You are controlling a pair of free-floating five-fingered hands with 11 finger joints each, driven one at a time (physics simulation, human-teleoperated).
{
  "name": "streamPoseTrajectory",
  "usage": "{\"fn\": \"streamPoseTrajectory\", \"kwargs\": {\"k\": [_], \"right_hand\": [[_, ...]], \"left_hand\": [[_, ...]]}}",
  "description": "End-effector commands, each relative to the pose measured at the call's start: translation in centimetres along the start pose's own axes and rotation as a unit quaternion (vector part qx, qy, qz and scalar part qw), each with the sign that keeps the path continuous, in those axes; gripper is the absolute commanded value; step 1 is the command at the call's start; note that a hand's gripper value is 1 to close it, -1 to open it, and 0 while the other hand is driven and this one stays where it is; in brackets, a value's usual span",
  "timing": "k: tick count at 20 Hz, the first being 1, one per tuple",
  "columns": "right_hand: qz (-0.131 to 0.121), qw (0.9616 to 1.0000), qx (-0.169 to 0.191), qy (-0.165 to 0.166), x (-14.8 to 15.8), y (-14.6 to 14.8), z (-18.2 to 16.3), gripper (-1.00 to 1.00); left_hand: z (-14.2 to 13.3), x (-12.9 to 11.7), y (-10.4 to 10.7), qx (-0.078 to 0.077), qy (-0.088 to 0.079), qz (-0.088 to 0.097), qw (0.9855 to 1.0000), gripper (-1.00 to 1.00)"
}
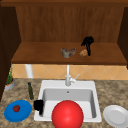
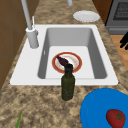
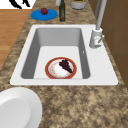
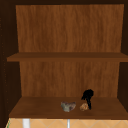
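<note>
While the right hand (image 1: 87,43) sits just right of a brown lump (image 1: 83,52) on the shelf (image 1: 37,53), left hand (image 1: 38,105) clenched at the sink (image 1: 96,100) rim

On the cabinet shelf (image 1: 37,53) above the sink (image 1: 47,86), the right hand (image 1: 87,43) sits just right of a small lump (image 1: 83,52), with a bowl-like piece (image 1: 67,52) further left. The left hand (image 1: 38,105) hangs at the sink's front left edge. Left of the sink stand a bottle (image 1: 30,91) and a plate (image 1: 22,113) carrying a tomato (image 1: 16,108) (a second plate (image 1: 116,115) lies right). A dish (image 2: 78,64) lies in the basin.
</note>
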Motion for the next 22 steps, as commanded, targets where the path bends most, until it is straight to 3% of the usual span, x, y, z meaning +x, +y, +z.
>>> {"fn": "streamPoseTrajectory", "kwargs": {"k": [1, 6, 9, 15, 22], "right_hand": [[0.020, 0.9993, 0.024, -0.020, 0.9, -0.9, 2.2, -1.00], [0.007, 0.9983, 0.049, -0.030, 1.3, 0.6, 3.3, -1.00], [0.025, 0.9968, 0.074, -0.017, 0.7, 1.3, 2.8, -1.00], [0.054, 0.9953, 0.080, -0.012, 0.9, 2.3, 0.7, -1.00], [0.089, 0.9952, 0.040, -0.002, 1.1, 3.3, -0.4, -1.00]], "left_hand": [[0.0, 0.0, 0.0, 0.000, 0.000, 0.000, 1.0000, 0.00], [0.0, 0.0, 0.0, 0.000, 0.000, 0.000, 1.0000, 0.00], [0.0, 0.0, 0.0, 0.000, 0.000, 0.000, 1.0000, 0.00], [0.0, 0.0, 0.0, 0.000, 0.000, 0.000, 1.0000, 0.00], [0.0, 0.0, 0.0, 0.000, 0.000, 0.000, 1.0000, 0.00]]}}
